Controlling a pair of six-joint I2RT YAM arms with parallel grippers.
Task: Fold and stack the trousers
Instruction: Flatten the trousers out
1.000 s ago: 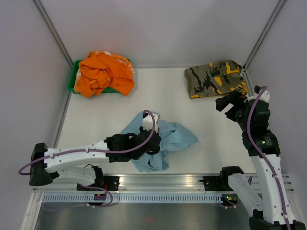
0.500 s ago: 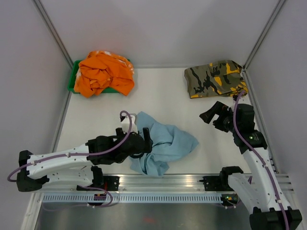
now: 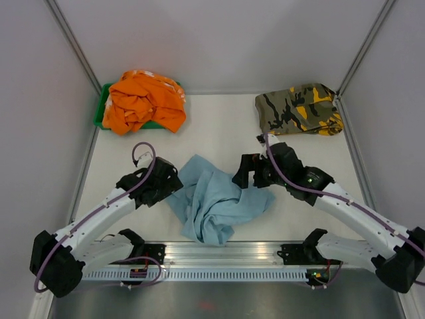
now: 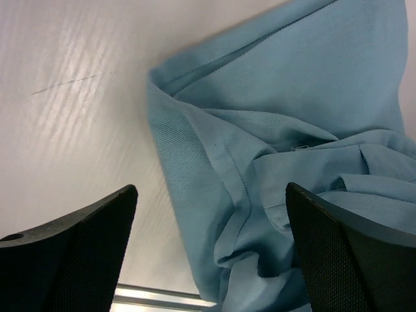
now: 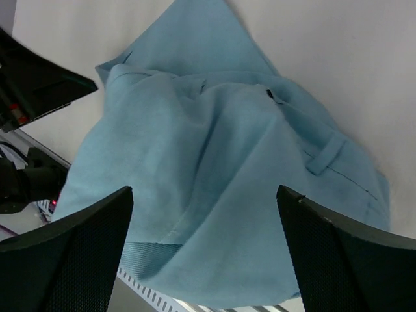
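Top external view: trousers point(image 3: 216, 203) lie as a crumpled light blue heap on the white table point(image 3: 219, 126), centre, toward the near edge. Their lowest fold is close to the metal rail point(image 3: 226, 251). They are unfolded, bunched, with creases running all ways.

Left wrist view: trousers point(image 4: 279, 130) fill the right and middle, one hemmed edge running down the left side and bare table beyond it. Right wrist view: trousers point(image 5: 214, 175) spread under the camera, with the small dark waist button point(image 5: 270, 94) up top and a belt loop point(image 5: 325, 155) at right.

Left gripper point(image 3: 174, 185) sits at the heap's left edge. Its jaws are wide apart and it grips nothing. In its own wrist view the left gripper point(image 4: 211, 188) spans the cloth edge, both jaws clear of any pinch. Cannot tell if it touches the cloth.

Right gripper point(image 3: 242, 176) is at the heap's upper right, jaws also spread wide and nothing held. In its own wrist view the right gripper point(image 5: 205, 190) hangs over the cloth, with fabric showing between the jaws. Contact is unclear.

An orange garment point(image 3: 145, 101) is piled in a green bin point(image 3: 101, 113) at the far left corner. A camouflage garment point(image 3: 297, 108) lies folded at the far right corner. Both are well apart from the trousers.
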